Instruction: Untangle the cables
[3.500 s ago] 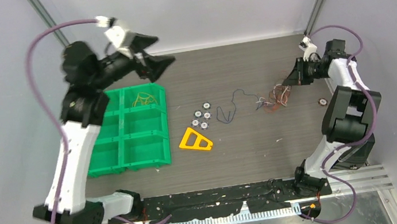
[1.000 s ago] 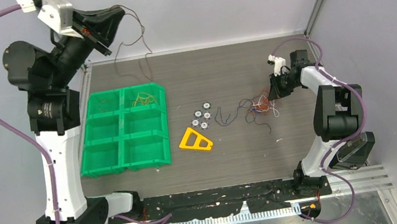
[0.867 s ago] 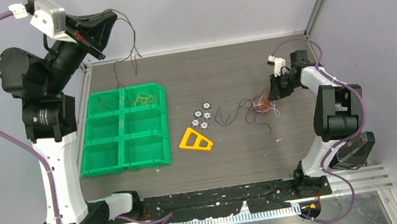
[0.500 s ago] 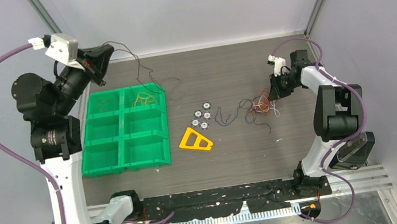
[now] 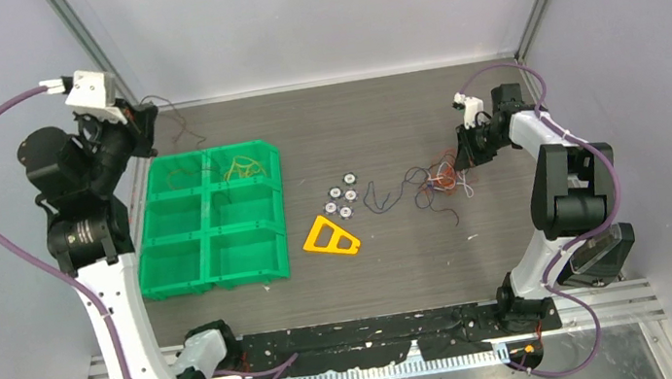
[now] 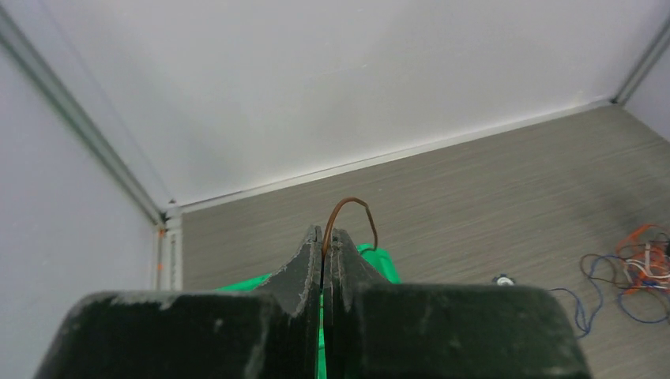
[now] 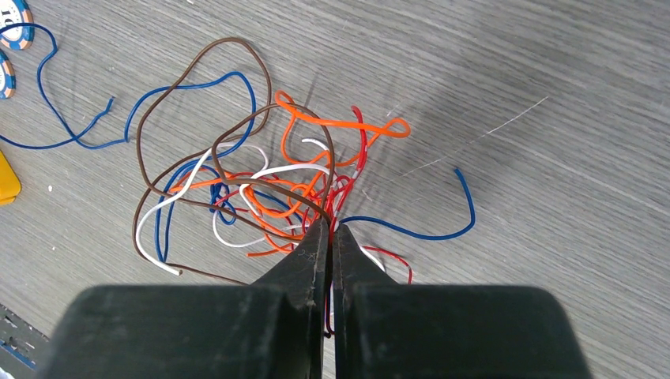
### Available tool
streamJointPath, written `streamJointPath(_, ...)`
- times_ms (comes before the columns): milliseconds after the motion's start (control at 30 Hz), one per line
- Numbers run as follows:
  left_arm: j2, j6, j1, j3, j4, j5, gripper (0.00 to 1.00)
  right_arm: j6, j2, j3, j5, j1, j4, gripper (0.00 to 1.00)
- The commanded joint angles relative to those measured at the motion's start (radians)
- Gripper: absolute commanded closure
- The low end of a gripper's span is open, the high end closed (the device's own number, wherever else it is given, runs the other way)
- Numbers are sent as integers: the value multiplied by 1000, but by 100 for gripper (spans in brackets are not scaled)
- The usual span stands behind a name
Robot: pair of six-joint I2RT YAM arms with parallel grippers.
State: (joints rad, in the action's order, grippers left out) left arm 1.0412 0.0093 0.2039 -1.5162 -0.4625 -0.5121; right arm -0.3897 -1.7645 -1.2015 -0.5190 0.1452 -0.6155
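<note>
Two claws, both pinched tight. The left claw grips a single brown wire that loops out past its tips, raised over the far left corner of the green tray. The right claw is clamped on the right side of the tangle of cables, a mix of orange, red, white, blue and brown, lying on the surface at centre right. Best play, I'd say: lower the strand into a compartment, and release only once it hangs inside the rim.
</note>
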Motion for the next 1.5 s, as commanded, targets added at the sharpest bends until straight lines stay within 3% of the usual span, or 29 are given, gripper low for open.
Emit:
streamJointPath(0, -60, 55, 103, -26, -76, 25, 100, 7, 40, -29, -22, 0, 1, 95)
streamJointPath(433, 15, 76, 359, -122, -142, -54, 100, 6, 0, -66, -26, -4, -14, 95)
streamJointPath(767, 38, 225, 377, 109, -143, -56, 100, 9, -9, -71, -32, -6, -18, 95)
streamJointPath(1133, 143, 369, 388, 334, -259, -80, 100, 10, 19, -35, -29, -6, -15, 95)
streamJointPath(1267, 256, 371, 387, 410, -222, -47, 100, 24, 22, -14, -35, -6, -2, 95)
streamJointPath(1467, 485, 417, 327, 354, -282, 53, 100, 37, 28, 0, -37, -6, -3, 94)
